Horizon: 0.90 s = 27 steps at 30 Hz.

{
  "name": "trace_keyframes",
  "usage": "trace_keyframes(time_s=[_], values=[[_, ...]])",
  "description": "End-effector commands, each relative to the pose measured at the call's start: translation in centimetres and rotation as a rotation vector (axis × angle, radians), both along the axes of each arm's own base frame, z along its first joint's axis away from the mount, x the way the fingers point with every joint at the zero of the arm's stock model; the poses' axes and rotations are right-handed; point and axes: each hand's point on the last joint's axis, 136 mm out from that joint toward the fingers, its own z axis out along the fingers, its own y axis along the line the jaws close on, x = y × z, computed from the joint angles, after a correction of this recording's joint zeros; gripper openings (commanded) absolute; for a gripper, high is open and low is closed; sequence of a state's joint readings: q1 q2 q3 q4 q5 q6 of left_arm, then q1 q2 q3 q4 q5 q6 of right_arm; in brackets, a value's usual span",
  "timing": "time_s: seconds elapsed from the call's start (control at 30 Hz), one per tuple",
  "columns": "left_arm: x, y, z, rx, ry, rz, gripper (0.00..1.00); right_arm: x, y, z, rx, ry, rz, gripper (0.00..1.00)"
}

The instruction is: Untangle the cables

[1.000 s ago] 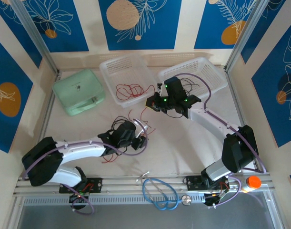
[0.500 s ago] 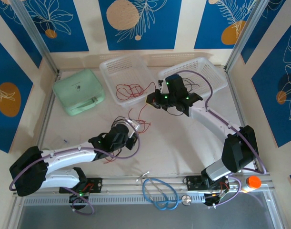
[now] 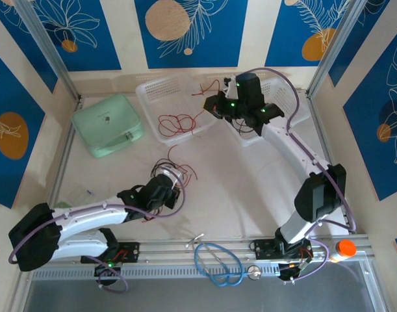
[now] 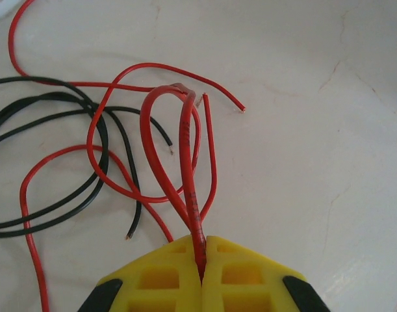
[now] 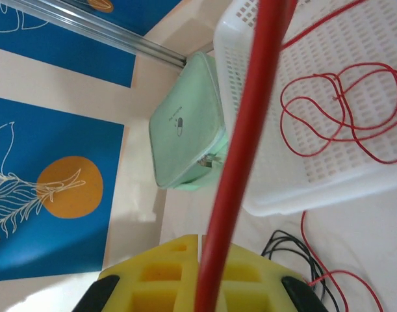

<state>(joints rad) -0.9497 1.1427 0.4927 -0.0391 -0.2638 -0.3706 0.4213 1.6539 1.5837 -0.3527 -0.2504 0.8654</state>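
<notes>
Pinching one red cable [image 4: 187, 162] each: left tool [image 4: 203, 250], right tool [image 5: 206, 260].

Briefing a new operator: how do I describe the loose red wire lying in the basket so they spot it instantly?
Start at the mint-green case at the table's far left. The white plastic mesh basket beside it holds a thin red wire in loose loops. It lies alone, unlike the red-and-black wire tangle on the tabletop by the left arm.

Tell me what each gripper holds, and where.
Left gripper: looped red cable, pinched at the loop's base. Right gripper: straight red cable, pinched along its length.
</notes>
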Motion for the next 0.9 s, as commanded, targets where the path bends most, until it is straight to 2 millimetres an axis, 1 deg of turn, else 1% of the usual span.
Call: trace_keyframes(time_s=[0.0,0.1,0.2,0.23,0.27,0.3,0.37,0.43,0.5,0.57,0.6,0.63,0.67,0.7,0.73,0.8,0.87], values=[[-0.2,0.2,0.8,-0.035,-0.001,0.02,0.0,1.4,1.5,-1.1,-0.033,0.026,0.065,0.0],[-0.2,-0.4,2.0,-0.062,-0.014,-0.005,0.0,3.9,2.8,-2.2,-0.057,0.042,0.087,0.0],[-0.2,-1.1,2.7,-0.071,-0.017,-0.032,0.0,6.2,4.4,-4.5,-0.092,0.086,0.112,0.0],[-0.1,-1.2,2.9,-0.073,-0.017,-0.037,0.0,6.9,5.0,-6.1,-0.107,0.117,0.124,0.0],[-0.1,-1.4,3.0,-0.075,-0.017,-0.039,0.0,7.4,5.5,-6.8,-0.117,0.128,0.132,0.0],[-0.1,-1.5,3.1,-0.075,-0.015,-0.042,0.01,7.9,6.1,-8.4,-0.138,0.153,0.14,0.0],[0.0,-1.7,3.2,-0.08,-0.015,-0.042,0.02,8.8,6.8,-10.4,-0.183,0.166,0.138,0.0],[0.2,-1.9,3.5,-0.094,-0.02,-0.033,0.07,9.9,7.4,-12.6,-0.242,0.16,0.118,0.0],[0.4,-2.0,3.9,-0.115,-0.027,-0.022,0.16,11.1,7.7,-13.9,-0.283,0.136,0.094,0.0],[0.5,-2.1,4.4,-0.131,-0.03,-0.015,0.25,11.9,8.1,-14.4,-0.307,0.109,0.084,0.0],[0.6,-2.1,4.7,-0.136,-0.032,-0.012,0.31,12.2,8.1,-14.8,-0.323,0.1,0.08,0.0],[0.6,-2.1,5.1,-0.14,-0.034,-0.01,0.39,12.3,8.2,-14.9,-0.334,0.093,0.079,0.02],[0.6,-2.1,5.5,-0.143,-0.038,-0.01,0.46,12.3,8.2,-15.1,-0.346,0.088,0.08,0.07],[0.5,-2.1,5.9,-0.145,-0.039,-0.011,0.54,12.3,8.3,-14.9,-0.355,0.08,0.083,0.15],[0.6,-2.1,6.4,-0.146,-0.042,-0.01,0.6,12.2,8.3,-14.6,-0.361,0.066,0.088,0.23],[0.5,-1.9,7.4,-0.143,-0.05,-0.012,0.69,12.0,8.3,-13.6,-0.378,0.034,0.095,0.36],[0.6,-1.6,8.5,-0.136,-0.058,-0.007,0.72,11.7,8.3,-12.1,-0.386,-0.002,0.098,0.43]])
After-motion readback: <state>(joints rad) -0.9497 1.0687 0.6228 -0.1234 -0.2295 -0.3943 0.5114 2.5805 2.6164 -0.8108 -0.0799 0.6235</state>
